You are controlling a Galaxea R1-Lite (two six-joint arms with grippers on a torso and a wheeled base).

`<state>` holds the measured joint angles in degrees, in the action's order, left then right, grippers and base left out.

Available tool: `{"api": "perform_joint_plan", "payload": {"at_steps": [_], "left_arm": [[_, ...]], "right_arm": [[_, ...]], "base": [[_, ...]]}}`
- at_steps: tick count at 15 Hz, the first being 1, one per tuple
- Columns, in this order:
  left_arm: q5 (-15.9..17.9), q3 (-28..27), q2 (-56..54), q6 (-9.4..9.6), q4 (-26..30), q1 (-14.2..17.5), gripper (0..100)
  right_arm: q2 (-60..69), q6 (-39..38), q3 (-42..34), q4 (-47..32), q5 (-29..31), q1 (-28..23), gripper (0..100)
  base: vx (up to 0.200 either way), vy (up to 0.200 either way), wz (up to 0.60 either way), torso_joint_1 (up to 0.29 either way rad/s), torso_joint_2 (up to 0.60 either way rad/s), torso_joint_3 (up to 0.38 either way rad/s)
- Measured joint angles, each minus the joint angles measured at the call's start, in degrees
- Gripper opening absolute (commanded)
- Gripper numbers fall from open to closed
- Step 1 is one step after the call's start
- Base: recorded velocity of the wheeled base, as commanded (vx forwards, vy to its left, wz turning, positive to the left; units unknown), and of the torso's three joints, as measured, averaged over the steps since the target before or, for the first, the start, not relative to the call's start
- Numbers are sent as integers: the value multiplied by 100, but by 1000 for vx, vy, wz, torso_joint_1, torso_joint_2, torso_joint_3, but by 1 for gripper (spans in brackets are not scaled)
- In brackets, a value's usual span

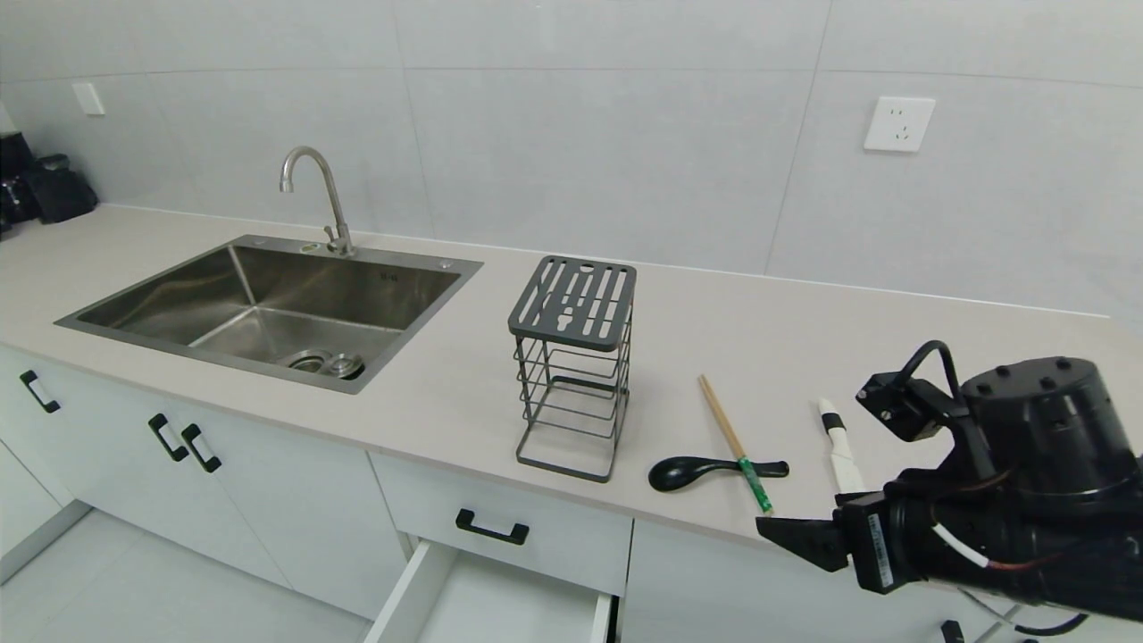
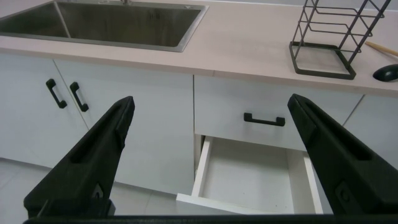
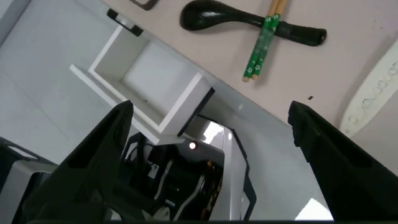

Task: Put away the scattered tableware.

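On the pale counter to the right of a wire rack (image 1: 571,366), close to the front edge, lie three scattered pieces of tableware. A black spoon (image 1: 705,471) rests roughly parallel to the edge, its bowl toward the rack and its handle pointing right. A pair of chopsticks (image 1: 734,442) lies across that handle, touching it. Their long axis runs from the back of the counter toward the front edge, angled slightly right, with the green-patterned ends nearest the edge. Just beside them to the right, a white utensil (image 1: 839,446) lies front to back, its near end hidden behind the robot's right arm. The right gripper (image 3: 208,115) hangs just off the counter's front edge, near the green chopstick ends, its fingers spread wide and holding nothing. The tableware sits up and back from it, so this arm looks by far the nearer one. A grasp on the chopsticks would likely mean closing across their narrow width, not along their length. The left gripper (image 2: 210,102) sits at about the same height, in front of the white cabinets, also wide open and empty, facing an open drawer (image 2: 255,180) below the counter. A steel sink (image 1: 268,308) is set into the counter well to the left of the rack.
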<state>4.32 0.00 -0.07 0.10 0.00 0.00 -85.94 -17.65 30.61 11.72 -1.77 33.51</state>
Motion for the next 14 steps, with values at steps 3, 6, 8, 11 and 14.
{"api": "perform_joint_plan", "payload": {"at_steps": [3, 6, 8, 11, 14], "left_arm": [[0, 0, 0, 0, 0, 0, 100], [0, 0, 0, 0, 0, 0, 100], [0, 0, 0, 0, 0, 0, 100], [0, 0, 0, 0, 0, 0, 100], [-2, 0, 0, 0, 0, 0, 100]], "right_arm": [[-396, -443, 126, -12, 311, 312, 100], [-912, -657, 404, -34, 764, 455, 100], [-1275, -837, 574, -146, 967, 450, 100], [-1720, -996, 839, -321, 1054, 354, 100], [-2098, -996, 1065, -313, 1065, 258, 100]], "base": [[0, 0, 0, 0, 0, 0], [0, 0, 0, 0, 0, 0], [0, 0, 0, 0, 0, 0], [0, 0, 0, 0, 0, 0], [0, 0, 0, 0, 0, 0]]}}
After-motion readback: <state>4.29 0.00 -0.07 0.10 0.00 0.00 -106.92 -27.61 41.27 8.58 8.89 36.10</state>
